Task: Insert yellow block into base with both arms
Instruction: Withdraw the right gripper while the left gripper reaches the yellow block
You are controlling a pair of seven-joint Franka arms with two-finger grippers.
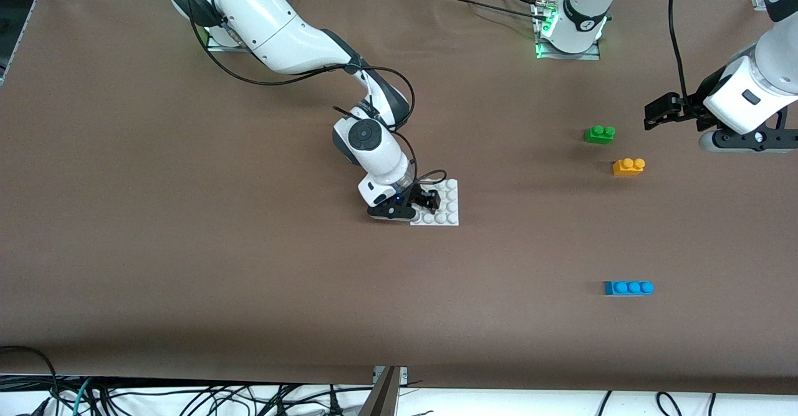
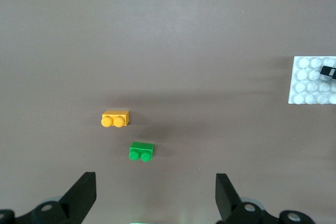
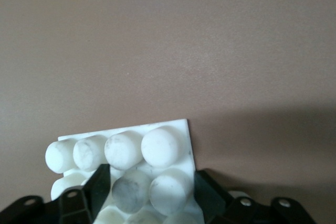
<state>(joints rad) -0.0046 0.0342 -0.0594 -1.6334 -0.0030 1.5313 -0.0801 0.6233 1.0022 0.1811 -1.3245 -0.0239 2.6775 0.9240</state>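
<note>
Three cameras, one table.
Front view looks down from high, bases toward twelve o'clock; left wrist hangs well above, right wrist close; all share the base.

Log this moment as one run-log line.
right gripper: down at base, fingers astride studs | left gripper: open, waiting above table | yellow block: on table, untouched, beside green brick

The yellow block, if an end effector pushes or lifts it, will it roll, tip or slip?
The yellow block looks boxy and sits flat on the table, so it probably slides rather than rolls. It is a small plastic brick, likely light and stiff. Its smooth sides may slip in a loose pinch.
</note>
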